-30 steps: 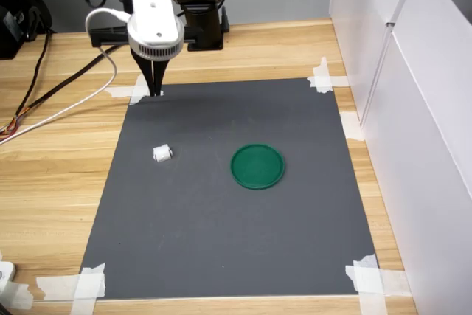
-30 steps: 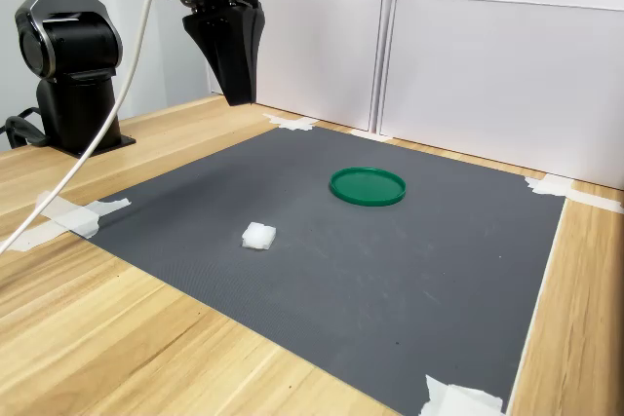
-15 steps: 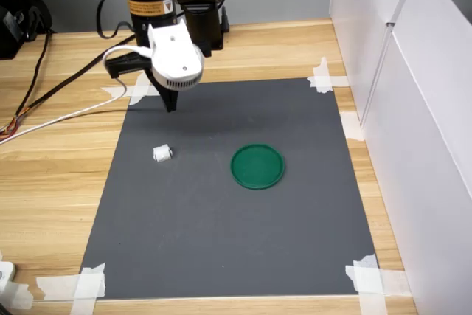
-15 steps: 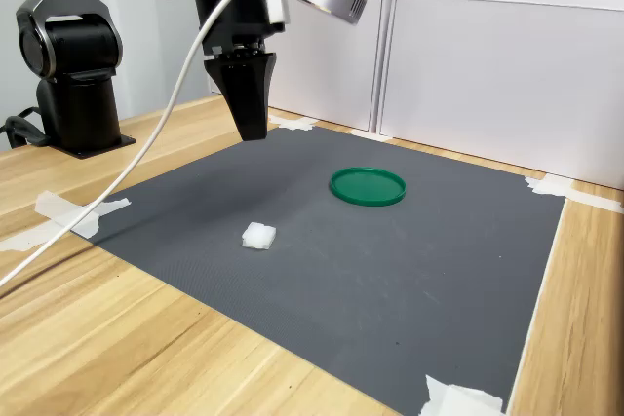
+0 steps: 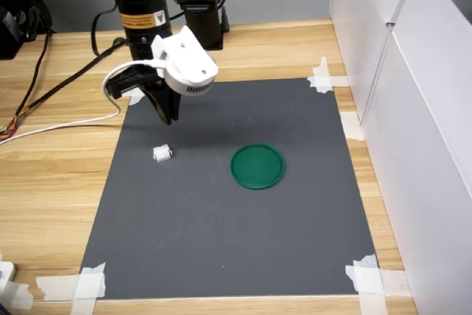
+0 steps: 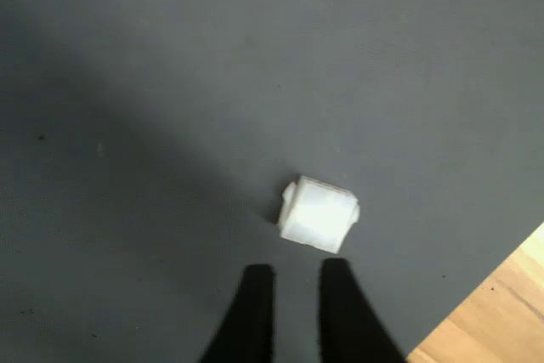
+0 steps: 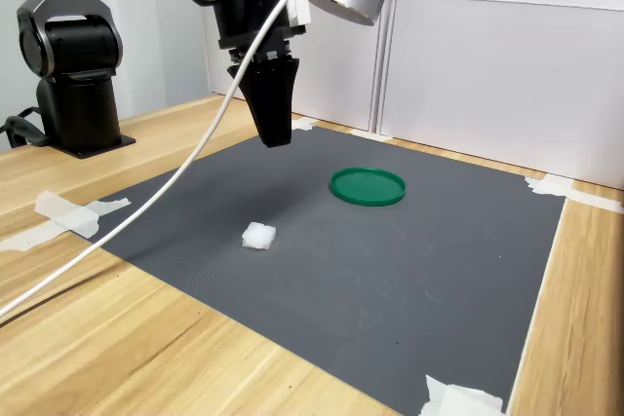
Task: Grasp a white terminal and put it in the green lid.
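lying alone on mat: small blocky white terminal (image 6: 318, 214).

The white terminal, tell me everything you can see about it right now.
The white terminal is a tiny blocky piece of what looks like white plastic, with a small raised nub at one end. It lies alone on the dark grey mat, touching nothing else. The hand hangs above the mat, clear of it. In the first exterior view it sits to the left of the green lid, well apart.

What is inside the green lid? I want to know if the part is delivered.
Nothing: the green lid is bare inside; the white terminal lies apart on the mat.
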Controlling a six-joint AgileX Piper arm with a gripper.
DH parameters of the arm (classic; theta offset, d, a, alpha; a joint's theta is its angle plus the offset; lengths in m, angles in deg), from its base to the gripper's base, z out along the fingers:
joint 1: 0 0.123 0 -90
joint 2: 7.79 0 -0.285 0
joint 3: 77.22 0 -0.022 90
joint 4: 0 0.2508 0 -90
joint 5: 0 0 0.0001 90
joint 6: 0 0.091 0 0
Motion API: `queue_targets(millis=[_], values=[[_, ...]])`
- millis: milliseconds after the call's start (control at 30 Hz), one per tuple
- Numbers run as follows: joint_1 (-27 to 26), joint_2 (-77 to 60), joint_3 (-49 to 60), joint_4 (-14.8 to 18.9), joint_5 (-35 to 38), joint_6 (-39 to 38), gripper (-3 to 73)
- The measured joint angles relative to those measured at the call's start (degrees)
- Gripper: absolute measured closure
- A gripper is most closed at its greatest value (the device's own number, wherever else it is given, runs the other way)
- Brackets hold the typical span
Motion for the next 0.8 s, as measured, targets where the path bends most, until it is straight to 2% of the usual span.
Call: queue_targets(millis=[167,267,433,633,800], values=[[-0.85,2.03,-0.25,-0.01,0.99,4.73,17.7],[-1.22,2.9,-0.25,-0.01,1.27,6.19,4.1],[-1.41,3.34,-0.25,-0.01,1.64,6.67,-1.1],[-1.58,4.31,-0.25,-0.56,3.52,6.67,-1.3],[-4.45,6.23,-0.93,0.15,3.72,6.52,-1.3]])
